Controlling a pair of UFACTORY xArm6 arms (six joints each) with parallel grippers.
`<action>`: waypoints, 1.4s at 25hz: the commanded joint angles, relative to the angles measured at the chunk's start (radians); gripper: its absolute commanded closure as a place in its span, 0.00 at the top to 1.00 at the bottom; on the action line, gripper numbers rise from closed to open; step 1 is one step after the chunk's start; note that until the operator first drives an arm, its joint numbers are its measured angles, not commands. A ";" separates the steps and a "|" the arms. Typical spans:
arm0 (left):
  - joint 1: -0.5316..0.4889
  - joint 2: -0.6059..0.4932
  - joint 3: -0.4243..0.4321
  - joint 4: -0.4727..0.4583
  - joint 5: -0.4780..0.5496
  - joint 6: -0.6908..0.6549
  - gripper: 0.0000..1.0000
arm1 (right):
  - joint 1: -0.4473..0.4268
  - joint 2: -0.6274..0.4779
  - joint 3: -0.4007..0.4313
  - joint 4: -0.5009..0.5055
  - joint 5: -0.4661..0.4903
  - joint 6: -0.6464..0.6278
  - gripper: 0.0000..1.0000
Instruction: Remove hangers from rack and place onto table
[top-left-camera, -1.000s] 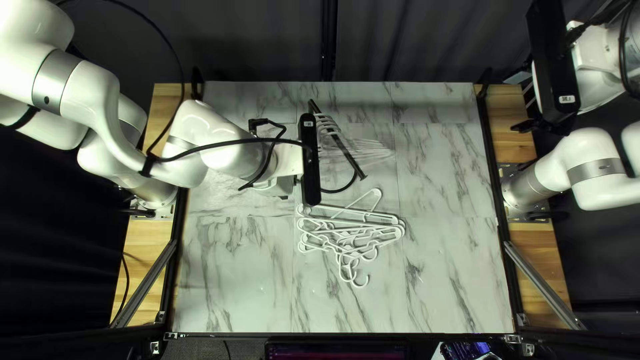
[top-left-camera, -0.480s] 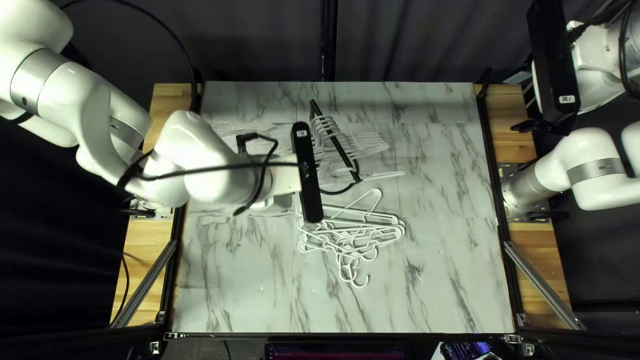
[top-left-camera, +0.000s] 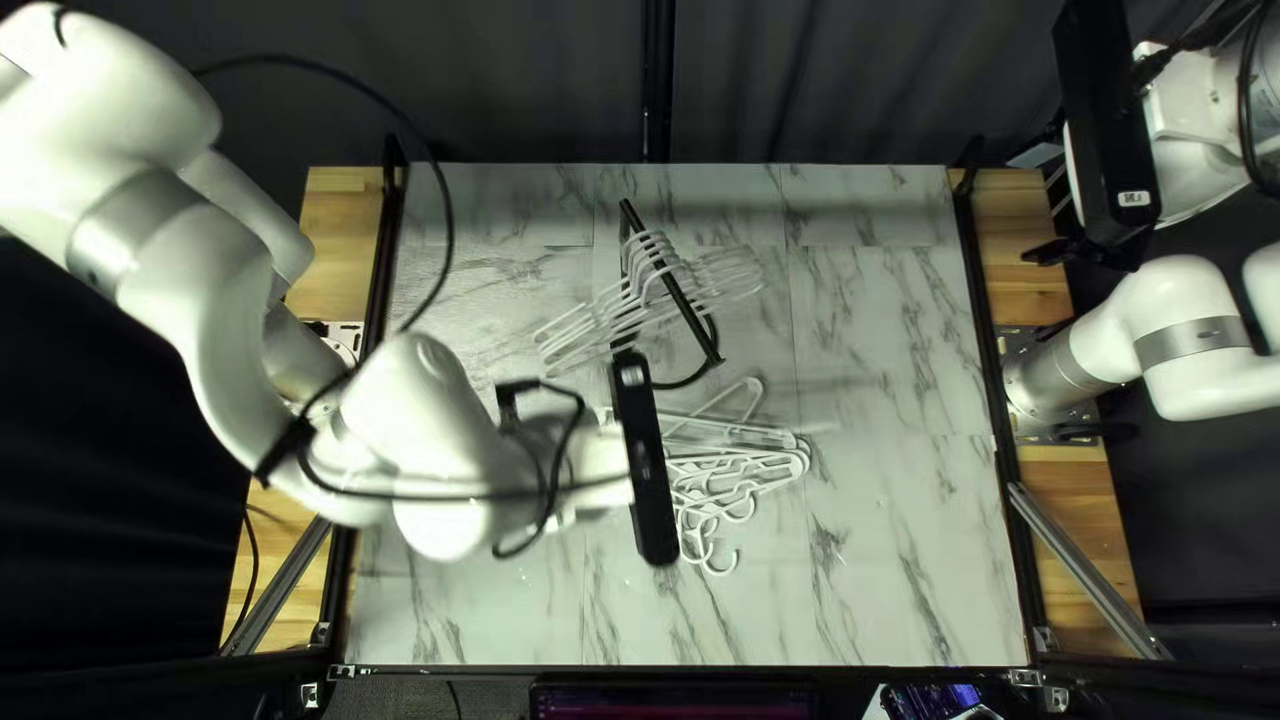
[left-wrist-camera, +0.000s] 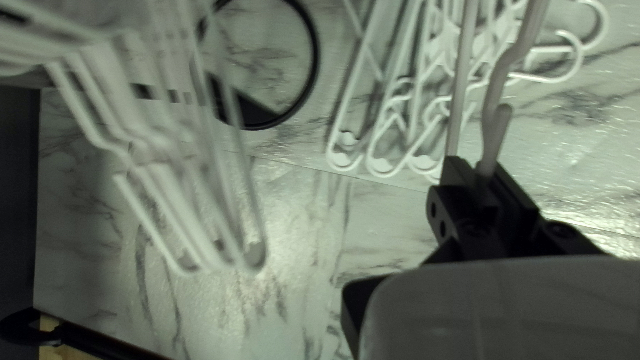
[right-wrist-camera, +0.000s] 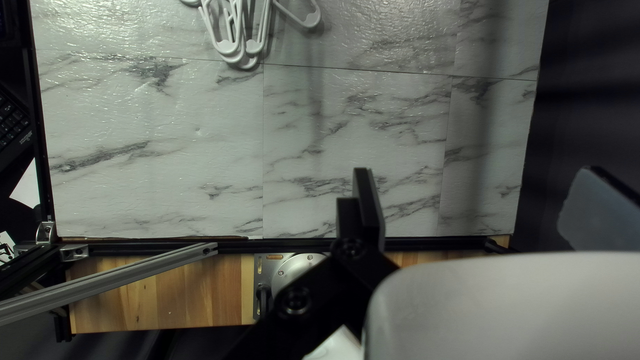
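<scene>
A black rack rod (top-left-camera: 668, 285) stands slanted at the table's middle back, with several white hangers (top-left-camera: 640, 290) hanging on it and blurred as if swinging. A pile of white hangers (top-left-camera: 745, 470) lies on the marble in front of it. In the left wrist view my left gripper (left-wrist-camera: 480, 172) is shut on a single white hanger (left-wrist-camera: 500, 90), held above the pile (left-wrist-camera: 400, 100); the rack's hangers (left-wrist-camera: 175, 150) hang off to its side. My right gripper (right-wrist-camera: 480, 187) is raised over the table's right edge, open, with nothing between its fingers.
The rack's black ring base (left-wrist-camera: 300, 65) rests on the marble table (top-left-camera: 900, 520). Wooden strips (top-left-camera: 1010, 260) and black frame rails border both sides. The right wrist view shows the pile's ends (right-wrist-camera: 240, 35) far ahead of the gripper.
My left arm has swung from beside the rack toward the near edge, over the pile, carrying one hanger off the rod. The rack's remaining hangers now swing. The right arm is still.
</scene>
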 commanded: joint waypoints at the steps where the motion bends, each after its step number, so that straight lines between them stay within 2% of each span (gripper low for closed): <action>1: -0.012 0.060 -0.030 0.046 0.117 -0.045 0.00 | 0.000 0.000 0.000 0.000 0.000 0.000 1.00; 10: -0.014 0.061 -0.026 0.039 0.118 -0.054 0.00 | 0.000 0.000 0.000 0.000 0.000 0.000 1.00; 12: -0.034 0.091 -0.033 0.055 0.135 -0.075 0.00 | 0.000 0.000 0.000 0.000 0.000 0.000 1.00; 19: -0.132 0.272 -0.161 0.140 0.322 -0.144 0.00 | 0.000 0.000 0.000 0.000 0.000 0.000 1.00; 27: -0.198 0.401 -0.220 0.204 0.480 -0.204 0.00 | 0.000 0.000 0.000 0.000 0.000 0.000 1.00; 35: -0.186 0.403 -0.214 0.186 0.454 -0.206 0.00 | 0.000 0.000 0.000 0.000 0.000 0.000 1.00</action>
